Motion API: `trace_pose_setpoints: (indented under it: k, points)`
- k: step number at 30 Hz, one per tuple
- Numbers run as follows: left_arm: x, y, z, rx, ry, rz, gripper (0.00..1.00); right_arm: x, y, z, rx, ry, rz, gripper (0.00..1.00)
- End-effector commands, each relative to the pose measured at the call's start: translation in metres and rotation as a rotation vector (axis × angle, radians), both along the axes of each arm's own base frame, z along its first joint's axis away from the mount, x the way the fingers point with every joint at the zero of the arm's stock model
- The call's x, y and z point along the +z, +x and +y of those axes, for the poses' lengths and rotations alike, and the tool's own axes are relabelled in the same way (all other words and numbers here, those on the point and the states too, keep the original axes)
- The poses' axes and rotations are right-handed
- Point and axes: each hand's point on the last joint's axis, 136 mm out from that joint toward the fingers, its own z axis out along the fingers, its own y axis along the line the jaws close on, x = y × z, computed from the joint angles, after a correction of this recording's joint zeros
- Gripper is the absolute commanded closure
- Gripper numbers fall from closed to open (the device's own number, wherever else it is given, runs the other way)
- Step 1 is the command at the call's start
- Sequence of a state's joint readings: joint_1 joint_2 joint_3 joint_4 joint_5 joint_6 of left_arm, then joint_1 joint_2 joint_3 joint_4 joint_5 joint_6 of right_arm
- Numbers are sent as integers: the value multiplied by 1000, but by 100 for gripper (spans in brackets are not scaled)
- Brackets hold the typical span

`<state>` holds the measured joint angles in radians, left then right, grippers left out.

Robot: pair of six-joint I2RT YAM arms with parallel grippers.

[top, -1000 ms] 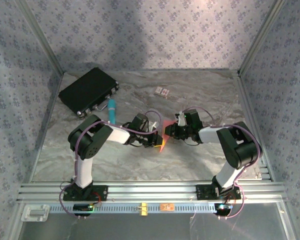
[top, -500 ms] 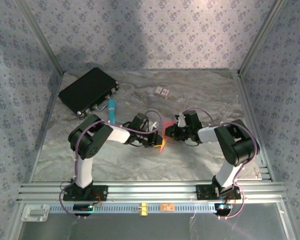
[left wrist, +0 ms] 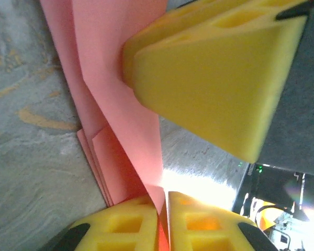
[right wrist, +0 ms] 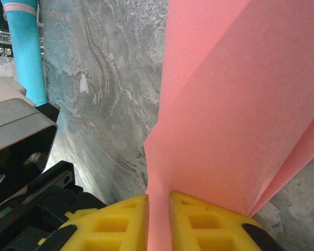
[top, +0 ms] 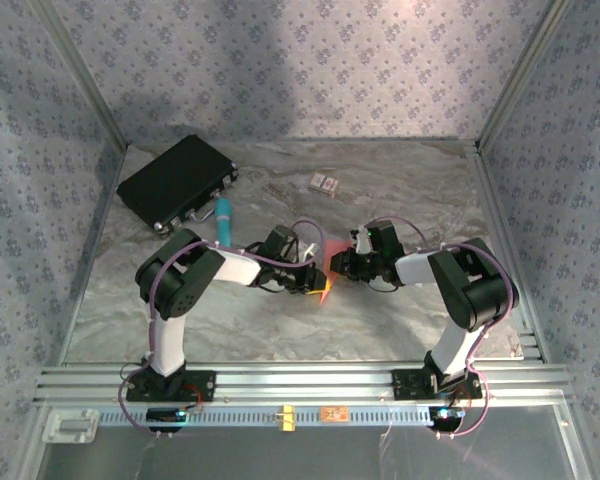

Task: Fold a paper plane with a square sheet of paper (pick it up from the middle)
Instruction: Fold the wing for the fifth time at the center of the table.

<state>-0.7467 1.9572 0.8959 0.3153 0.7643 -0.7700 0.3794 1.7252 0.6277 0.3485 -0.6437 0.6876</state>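
Pink paper [top: 329, 268], creased into several layers, nipped at the centre of the overhead frame by both tools. Clamped by the left tool [left wrist: 163, 222] at the bottom edge of the left wrist view, yellow pads [left wrist: 120, 230] almost together with just the thin sheet between. Gripped the same way by the right tool [right wrist: 158, 222] at the bottom of the right wrist view, pads narrow on the paper's lower edge.

From overhead, left tool [top: 313, 281] and right tool [top: 340, 265] nearly tip to tip, reaching in from either side. Up from the right tool's pinch, pink paper [right wrist: 235, 104] spreading across the right half of that frame. In the left wrist view, stacked folded edges low and left of centre, with a large yellow finger of the right tool [left wrist: 209, 78] against the paper from the upper right.

Beneath, grey marbled table [top: 410, 200]. Further out, teal marker [top: 223, 219] left of centre overhead, beside the left arm, and in the upper left corner of the right wrist view. Black case [top: 177, 180] at the upper left overhead; small patterned card [top: 324, 183] near upper centre, well apart from the paper.
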Motion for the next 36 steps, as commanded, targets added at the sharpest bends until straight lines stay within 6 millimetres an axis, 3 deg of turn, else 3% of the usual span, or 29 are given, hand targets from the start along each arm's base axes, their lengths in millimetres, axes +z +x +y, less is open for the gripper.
trace_pose_setpoints:
  k: [1,6,8,13,17,20,25,30,32,33,34,36]
  points:
    - [-27,-29,19,-51,136,77,93,-33,-10,-16,-44,-106,94,81]
    - [-27,-32,21,-59,159,70,98,-34,-12,-15,-40,-115,98,81]
    - [-26,-32,22,-58,162,67,92,-35,-13,-16,-40,-121,103,81]
    - [-21,-38,23,-79,152,76,88,-36,-14,-16,-39,-128,105,81]
    - [-21,-42,25,-92,144,81,100,-37,-15,-15,-35,-133,111,81]
    - [-20,-45,26,-98,141,88,100,-38,-15,-16,-35,-137,112,81]
    - [-20,-47,29,-100,158,90,87,-39,-15,-17,-36,-144,117,81]
    - [-19,-51,31,-114,146,98,100,-39,-16,-17,-36,-149,120,81]
    - [-19,-52,31,-115,149,95,100,-40,-16,-17,-37,-150,123,81]
    - [-20,-53,31,-116,154,99,99,-39,-16,-17,-38,-151,122,81]
    - [-20,-53,32,-115,158,99,92,-39,-16,-17,-38,-152,123,82]
    - [-20,-53,33,-115,161,98,91,-38,-16,-17,-36,-156,122,82]
